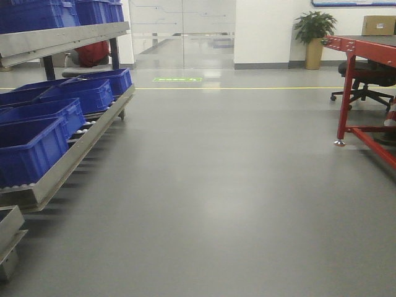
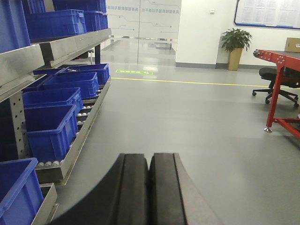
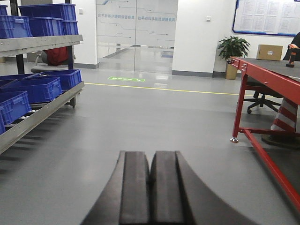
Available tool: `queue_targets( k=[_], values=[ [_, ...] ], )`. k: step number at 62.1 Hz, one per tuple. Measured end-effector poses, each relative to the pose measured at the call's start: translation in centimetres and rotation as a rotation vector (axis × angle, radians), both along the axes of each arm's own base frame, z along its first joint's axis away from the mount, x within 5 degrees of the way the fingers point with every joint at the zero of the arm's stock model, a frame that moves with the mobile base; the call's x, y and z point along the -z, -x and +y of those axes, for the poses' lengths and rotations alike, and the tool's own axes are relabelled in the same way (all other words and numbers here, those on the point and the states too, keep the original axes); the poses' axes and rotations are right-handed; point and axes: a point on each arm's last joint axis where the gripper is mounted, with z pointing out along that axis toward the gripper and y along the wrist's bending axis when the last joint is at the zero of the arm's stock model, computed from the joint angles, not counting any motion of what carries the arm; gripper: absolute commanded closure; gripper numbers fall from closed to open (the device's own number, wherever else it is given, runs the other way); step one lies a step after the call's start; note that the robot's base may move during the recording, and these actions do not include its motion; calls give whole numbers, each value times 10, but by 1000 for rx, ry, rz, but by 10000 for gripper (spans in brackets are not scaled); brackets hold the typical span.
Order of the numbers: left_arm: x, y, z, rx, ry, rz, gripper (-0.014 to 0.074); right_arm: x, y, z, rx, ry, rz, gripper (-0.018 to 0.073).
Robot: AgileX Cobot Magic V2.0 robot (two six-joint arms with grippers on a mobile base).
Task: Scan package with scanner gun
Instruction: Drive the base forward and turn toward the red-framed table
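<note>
Both hands were seen pressed together, empty: left hand (image 2: 149,160), right hand (image 3: 150,158). A tan cardboard box (image 3: 269,51), maybe the package, was parked far off on the red desk (image 3: 253,69); no scanner gun was spotted. Rolling closer first would be advised.

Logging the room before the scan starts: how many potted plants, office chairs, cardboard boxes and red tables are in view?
Potted plant: 1
Office chair: 2
Cardboard box: 1
Red table: 1
Total: 5
</note>
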Motion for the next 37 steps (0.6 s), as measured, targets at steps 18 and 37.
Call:
queue_targets(
  k=[18,37],
  values=[
    [0,0,0,0,0,0,707,0,0,0,0,0,0,728],
    [0,0,0,0,0,0,707,0,0,0,0,0,0,728]
  ],
)
